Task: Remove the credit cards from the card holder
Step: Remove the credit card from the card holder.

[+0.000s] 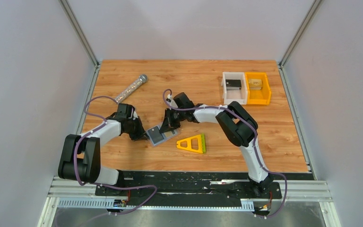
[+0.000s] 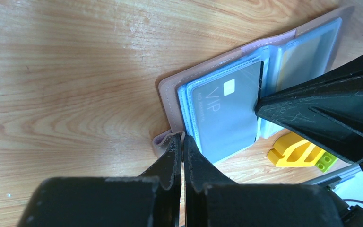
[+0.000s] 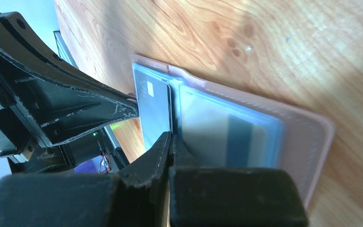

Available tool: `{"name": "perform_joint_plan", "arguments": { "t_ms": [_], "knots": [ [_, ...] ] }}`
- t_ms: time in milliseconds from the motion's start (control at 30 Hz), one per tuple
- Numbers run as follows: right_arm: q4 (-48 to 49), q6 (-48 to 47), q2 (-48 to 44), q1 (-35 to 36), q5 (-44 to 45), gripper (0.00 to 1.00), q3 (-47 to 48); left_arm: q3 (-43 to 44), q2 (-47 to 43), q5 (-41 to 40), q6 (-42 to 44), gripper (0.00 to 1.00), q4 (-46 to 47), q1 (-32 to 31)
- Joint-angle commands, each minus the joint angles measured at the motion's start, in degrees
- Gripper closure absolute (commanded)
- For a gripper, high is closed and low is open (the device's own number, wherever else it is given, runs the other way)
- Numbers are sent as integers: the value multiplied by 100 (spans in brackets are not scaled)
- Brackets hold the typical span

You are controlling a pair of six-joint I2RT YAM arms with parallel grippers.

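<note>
**Inspector:** Right gripper (image 3: 171,139), state?

**Assessor:** Jaws closed tip to tip on one long edge of the grey credit card (image 2: 227,118), on the side facing the fold. The card is so thin that no gap shows.

**Inspector:** Left gripper (image 2: 183,142)?

**Assessor:** Also closed. It appears to pinch the near corner of the card holder (image 3: 307,123) by its cover edge, beside a small curled tab. I judge it to be the anchor.

**Inspector:** Location of the holder?

**Assessor:** Open and flat on the table (image 1: 208,75), between the two grippers. A yellow-and-green triangular frame (image 1: 193,143) lies just beside it. The grey card tops the clear sleeves of one panel. I cannot tell whether it is fully inside a sleeve. Something tan shows dimly in the other panel.

**Inspector:** Handling?

**Assessor:** Judged light, stiff and slick, so a narrow edge grip could slip. The soft plastic sleeves may cling and drag the light holder along unless the corner is held. Best hold is the exposed edge, drawn flat along the slot rather than lifted
</note>
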Motion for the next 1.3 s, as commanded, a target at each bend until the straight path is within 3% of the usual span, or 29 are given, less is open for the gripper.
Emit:
{"name": "perform_joint_plan", "arguments": {
  "t_ms": [0,567,767,967,1133,1267],
  "knots": [
    [356,-251,-303,-102,-305,100,-145,-142,383,-202,-112,100,242,-110],
    [323,-469,-577,-213,-246,100,-272,-49,283,-179,-130,100,35,-110],
    [243,-414,-547,-194,-265,93,-140,299,-315,-142,-151,69,-469,-112],
    [62,-386,-488,-104,-90,87,-49,604,-907,48,-281,55,-532,-117],
    [-65,-395,-451,-82,65,81,24,486,-868,424,-419,56,-138,-118],
    [-188,-412,-387,-64,135,78,122,297,-511,648,-395,66,335,-118]
  ]
}}
